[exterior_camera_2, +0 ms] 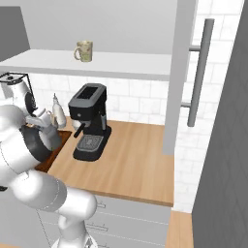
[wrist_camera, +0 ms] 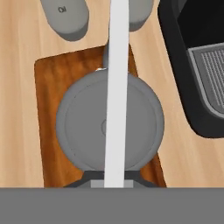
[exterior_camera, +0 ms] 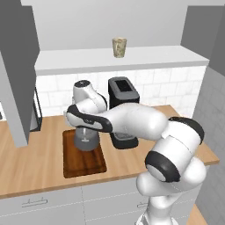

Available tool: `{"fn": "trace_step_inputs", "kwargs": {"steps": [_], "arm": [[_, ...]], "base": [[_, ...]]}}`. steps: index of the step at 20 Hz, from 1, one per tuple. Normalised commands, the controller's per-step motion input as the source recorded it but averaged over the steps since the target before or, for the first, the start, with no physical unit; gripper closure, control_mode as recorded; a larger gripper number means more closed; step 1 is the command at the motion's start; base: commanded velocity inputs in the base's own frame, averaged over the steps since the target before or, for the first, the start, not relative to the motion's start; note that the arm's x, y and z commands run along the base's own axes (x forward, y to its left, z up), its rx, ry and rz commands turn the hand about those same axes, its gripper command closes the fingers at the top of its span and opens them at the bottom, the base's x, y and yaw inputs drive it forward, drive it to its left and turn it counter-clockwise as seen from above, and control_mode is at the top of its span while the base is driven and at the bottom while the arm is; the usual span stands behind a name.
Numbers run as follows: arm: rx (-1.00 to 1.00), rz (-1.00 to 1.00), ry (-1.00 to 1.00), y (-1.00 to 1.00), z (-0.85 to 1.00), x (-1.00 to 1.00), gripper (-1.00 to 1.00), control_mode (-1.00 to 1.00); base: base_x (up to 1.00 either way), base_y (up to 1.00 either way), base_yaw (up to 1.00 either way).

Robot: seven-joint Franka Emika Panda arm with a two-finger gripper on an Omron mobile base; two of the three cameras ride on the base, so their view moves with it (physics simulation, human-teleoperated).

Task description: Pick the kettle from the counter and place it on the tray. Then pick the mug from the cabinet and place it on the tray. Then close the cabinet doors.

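The dark grey kettle (exterior_camera: 85,141) stands on the dark brown tray (exterior_camera: 88,165) on the counter (exterior_camera: 35,162). From above, in the hand view, the kettle (wrist_camera: 83,127) covers the middle of the tray (wrist_camera: 48,87), and its pale arched handle (wrist_camera: 117,87) runs straight up from my gripper (wrist_camera: 111,181). The gripper is shut on that handle. My gripper (exterior_camera: 86,131) sits right over the kettle's top. The beige mug (exterior_camera: 119,47) stands alone on the white shelf of the open cabinet (exterior_camera: 145,57); it is also up on the shelf in the right base view (exterior_camera_2: 84,50).
A black coffee machine (exterior_camera: 124,110) stands just right of the tray, close to my arm. Two grey-capped bottles (wrist_camera: 65,17) stand behind the tray. The open cabinet doors hang at the left (exterior_camera: 17,88) and the right (exterior_camera_2: 177,72), the right one with a bar handle (exterior_camera_2: 199,72).
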Motion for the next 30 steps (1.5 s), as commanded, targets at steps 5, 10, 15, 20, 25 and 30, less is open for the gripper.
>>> {"fn": "trace_step_inputs", "kwargs": {"steps": [5, 10, 15, 20, 25, 30], "arm": [[0.00, -0.06, -0.04, 0.17, -0.19, 0.32, 1.00, -1.00], [0.00, -0.06, 0.00, 0.13, -0.15, 0.28, 1.00, -1.00], [0.00, -0.05, 0.00, 0.12, -0.17, 0.27, 1.00, -1.00], [0.00, -0.02, 0.00, 0.06, -0.08, 0.10, -1.00, -1.00], [0.00, 0.00, 0.00, 0.00, 0.00, 0.00, -1.00, -1.00], [0.00, 0.00, 0.00, -0.10, 0.00, -0.27, -1.00, -1.00]], "base": [[0.00, 0.00, 0.00], [0.00, 0.00, 0.00], [0.00, 0.00, 0.00], [0.00, 0.00, 0.00], [0.00, 0.00, 0.00], [0.00, 0.00, 0.00]]}}
